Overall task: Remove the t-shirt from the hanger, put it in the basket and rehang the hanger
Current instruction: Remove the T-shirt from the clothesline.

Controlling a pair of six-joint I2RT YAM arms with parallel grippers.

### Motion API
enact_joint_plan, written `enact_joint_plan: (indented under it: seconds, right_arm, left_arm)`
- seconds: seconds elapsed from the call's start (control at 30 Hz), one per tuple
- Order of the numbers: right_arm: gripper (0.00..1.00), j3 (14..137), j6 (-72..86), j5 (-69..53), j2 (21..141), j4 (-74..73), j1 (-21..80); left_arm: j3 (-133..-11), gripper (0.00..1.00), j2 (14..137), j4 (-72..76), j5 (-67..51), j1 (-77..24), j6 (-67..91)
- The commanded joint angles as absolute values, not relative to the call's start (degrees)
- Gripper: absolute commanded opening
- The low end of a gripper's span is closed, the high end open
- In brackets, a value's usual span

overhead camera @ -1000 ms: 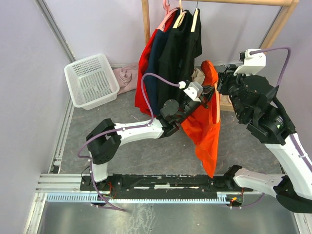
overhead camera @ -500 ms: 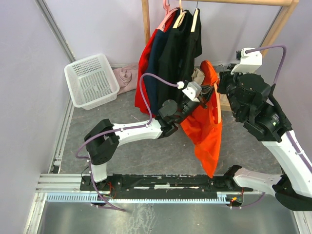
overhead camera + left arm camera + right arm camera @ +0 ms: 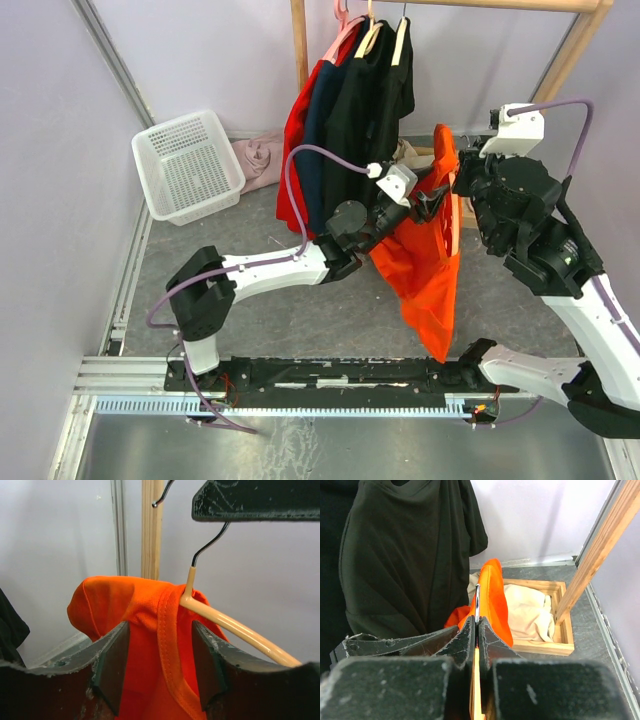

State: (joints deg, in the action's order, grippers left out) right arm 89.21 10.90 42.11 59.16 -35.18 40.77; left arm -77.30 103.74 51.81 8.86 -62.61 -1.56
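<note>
Close-up: hanger hook (image 3: pixel 477 599) in right tool (image 3: pixel 476 624)

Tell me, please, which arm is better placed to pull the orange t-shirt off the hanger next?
Probably the left: the left fingers stand open astride the t-shirt collar, ready to close and pull, while the right fingers are shut on the hanger hook, steadying it.

Soft, even light throughout; shadows faint. Wrist views: near fingers (image 3: pixel 112 665) dark, blurred; backgrounds sharper.
</note>
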Motion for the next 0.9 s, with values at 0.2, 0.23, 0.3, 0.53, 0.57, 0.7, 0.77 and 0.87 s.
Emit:
enact_joint_plan:
  seconds: [0.2, 0.23, 0.3, 0.53, 0.57, 0.7, 0.77, 0.87]
  right_arm:
    - [0.01, 88.55, 7.82, 46.00, 57.61, -28.17, 40.78]
    - [0.01, 88.37, 7.62, 46.11, 57.51, -27.61, 40.78]
    - [0.01, 88.24, 7.37, 46.22, 57.56, -27.05, 40.85]
    - [0.01, 89.98, 5.49, 46.50, 58.65, -25.29, 40.84]
    - [0.01, 90.06, 5.03, 46.76, 58.76, -24.86, 40.81]
    - [0.01, 89.39, 4.52, 47.68, 58.88, -23.60, 40.78]
    - [0.01, 89.01, 4.42, 48.05, 58.78, -23.23, 40.85]
    - [0.01, 88.94, 4.45, 47.95, 58.63, -23.39, 40.78]
  left_arm:
    - [-74.65, 0.68, 91.88, 43.12, 9.46, -62.95, 1.77]
    - [-73.48, 0.69, 90.05, 42.42, 8.90, -62.93, 2.63]
    - [-71.03, 0.69, 86.54, 41.66, 8.09, -63.11, 4.26]
    - [-65.13, 0.71, 80.38, 36.06, 7.20, -67.49, 7.95]
    - [-64.55, 0.71, 80.45, 35.25, 8.09, -68.84, 7.76]
    - [-63.99, 0.73, 82.87, 32.09, 15.48, -75.39, 4.97]
    - [-63.46, 0.73, 84.35, 31.81, 18.01, -77.83, 5.25]
    - [-62.95, 0.73, 86.86, 31.99, 22.68, -81.32, 5.82]
